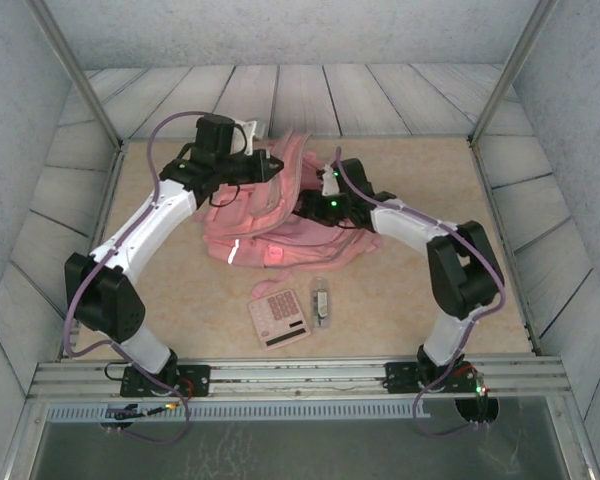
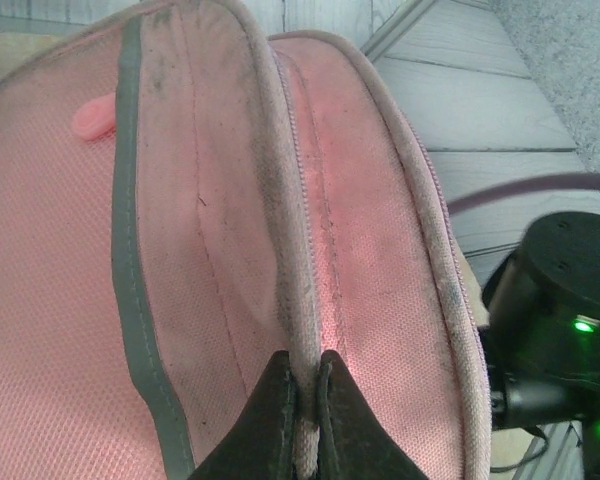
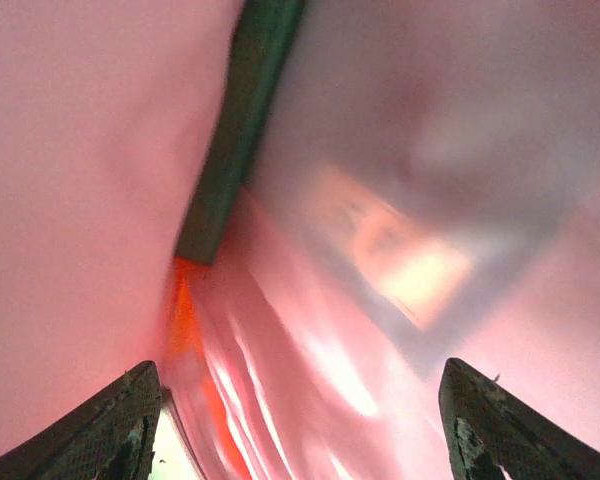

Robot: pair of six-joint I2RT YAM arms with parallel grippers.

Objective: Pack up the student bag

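The pink student bag (image 1: 280, 235) lies slumped mid-tabletop (image 1: 180, 300), its mouth lifted: the left pincer (image 2: 305, 365) is clenched on a piped rim of the fabric. The right pincer (image 3: 298, 380), released and spread wide, sits surrounded by pink lining, apparently inside the bag and gripping nothing. Packing looks unfinished, as a pink calculator (image 1: 279, 318) and a small clear case (image 1: 323, 306) lie outside it near the front edge.
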